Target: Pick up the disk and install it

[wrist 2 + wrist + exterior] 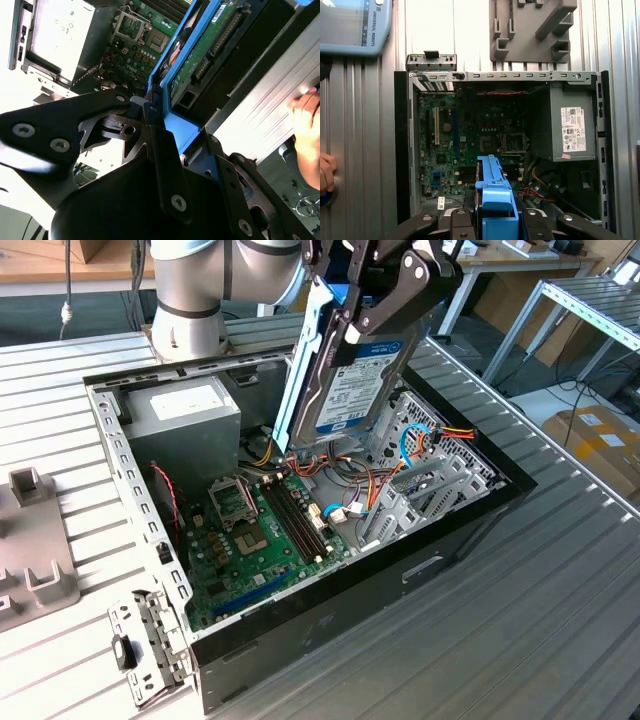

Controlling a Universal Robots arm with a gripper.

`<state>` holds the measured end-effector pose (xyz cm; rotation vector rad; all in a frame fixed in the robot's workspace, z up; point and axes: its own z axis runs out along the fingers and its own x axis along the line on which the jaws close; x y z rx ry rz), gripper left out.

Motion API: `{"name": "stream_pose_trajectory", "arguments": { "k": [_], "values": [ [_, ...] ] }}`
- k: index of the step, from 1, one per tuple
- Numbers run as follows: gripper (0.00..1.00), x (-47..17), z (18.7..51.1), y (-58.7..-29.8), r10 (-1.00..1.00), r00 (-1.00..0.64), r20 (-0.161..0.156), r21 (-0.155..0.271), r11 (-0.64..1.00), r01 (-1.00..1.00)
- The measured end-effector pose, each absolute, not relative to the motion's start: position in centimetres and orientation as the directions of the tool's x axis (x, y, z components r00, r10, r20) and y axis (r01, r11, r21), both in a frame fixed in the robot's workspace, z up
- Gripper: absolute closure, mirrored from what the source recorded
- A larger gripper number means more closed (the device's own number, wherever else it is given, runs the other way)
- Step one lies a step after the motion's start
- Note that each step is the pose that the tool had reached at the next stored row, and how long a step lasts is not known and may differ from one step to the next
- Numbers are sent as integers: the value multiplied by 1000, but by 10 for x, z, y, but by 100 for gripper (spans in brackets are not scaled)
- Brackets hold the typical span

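Note:
The disk (350, 380), a grey-silver drive in a bright blue carrier frame, hangs on edge and tilted above the open computer case (450, 540). It is over the case's middle, near the metal drive cage (425, 485). My gripper (368, 320) is shut on the disk's upper part, one black finger on each side. In the first wrist view the disk's blue frame (492, 197) sticks out between the fingers of my gripper (492, 220), above the motherboard. In the second wrist view my gripper (155, 120) clamps the blue frame (172, 75), and the disk's green circuit board faces the camera.
Inside the case are a motherboard (260, 540), a grey power supply (185, 415) and coloured cables (350, 475). A grey fixture (30, 540) sits on the slatted table at the exterior view's left. A person's hand (325, 172) rests on the table beside the case. A pendant (350, 25) lies nearby.

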<state>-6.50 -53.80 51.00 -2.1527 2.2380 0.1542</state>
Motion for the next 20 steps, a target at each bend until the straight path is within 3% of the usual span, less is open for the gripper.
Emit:
{"name": "stream_pose_trajectory", "arguments": {
  "k": [20],
  "values": [
    [63,-60,509,-553,-995,-41,-92,49,37,-998]
  ]
}}
